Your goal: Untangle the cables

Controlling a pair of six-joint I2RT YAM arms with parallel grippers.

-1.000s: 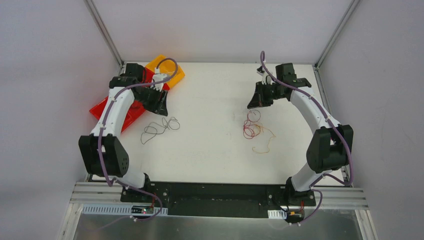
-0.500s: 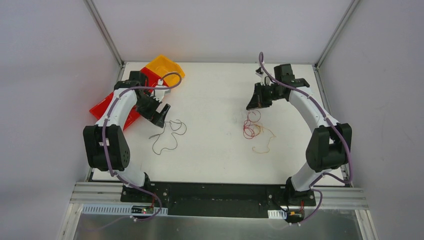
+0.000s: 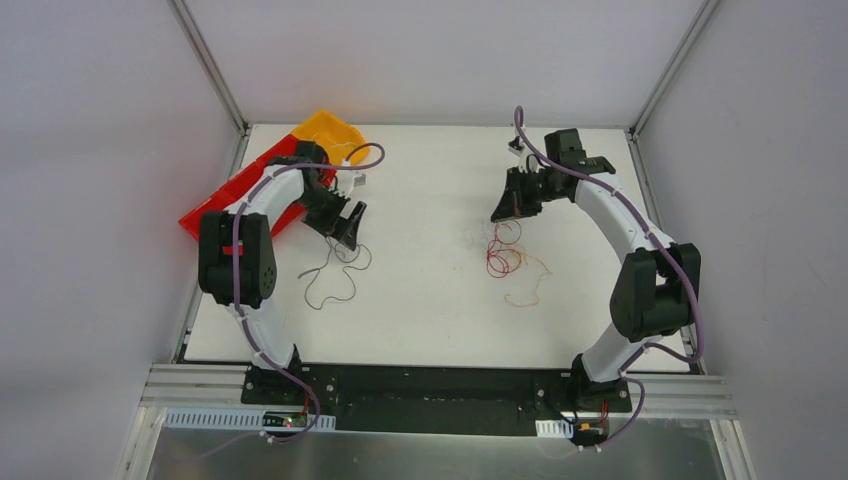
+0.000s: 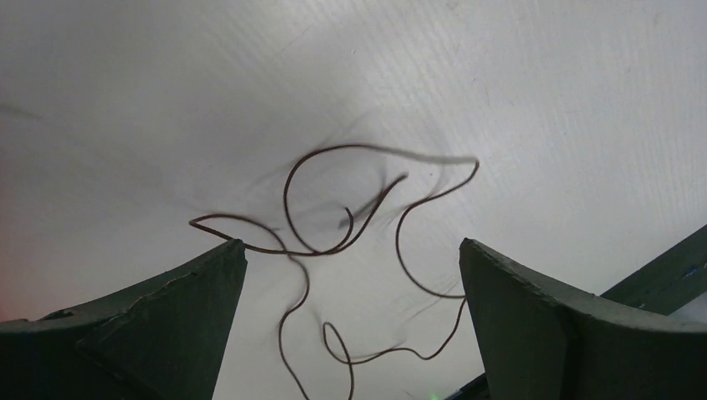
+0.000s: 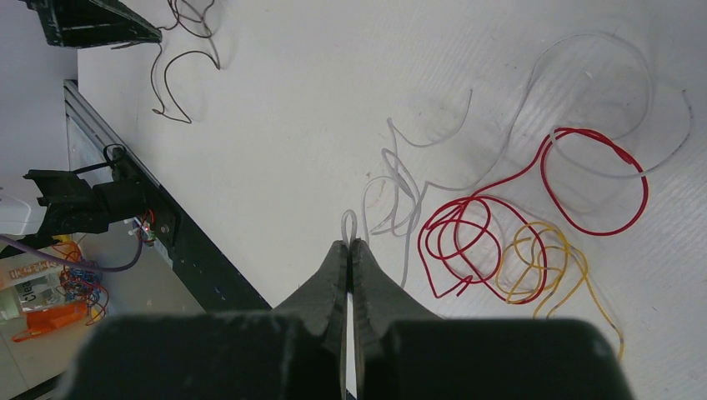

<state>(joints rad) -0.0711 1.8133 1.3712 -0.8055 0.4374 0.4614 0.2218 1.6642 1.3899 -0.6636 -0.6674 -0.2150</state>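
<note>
A loose dark wire [image 3: 335, 272] lies on the white table, apart from the others. My left gripper [image 3: 346, 224] hovers just behind it, open and empty. In the left wrist view the dark wire [image 4: 310, 250] curls on the table between my spread fingers [image 4: 200, 308]. A red wire [image 3: 500, 256], a yellow wire [image 3: 528, 282] and a white wire [image 3: 478, 236] lie overlapping at centre right. My right gripper [image 3: 503, 208] is shut. In its wrist view the right gripper [image 5: 350, 243] pinches a small loop of the white wire [image 5: 348, 222], next to the red wire [image 5: 599, 229] and the yellow wire [image 5: 544, 268].
A red bin [image 3: 228, 196] and an orange bin [image 3: 330, 130] stand at the back left corner, beside the left arm. The black rail [image 3: 430, 385] with the arm bases runs along the near edge. Metal frame posts stand at both back corners.
My left arm has come down over the dark wire. The dark wire has shifted slightly right and uncoiled. My right gripper has barely moved.
</note>
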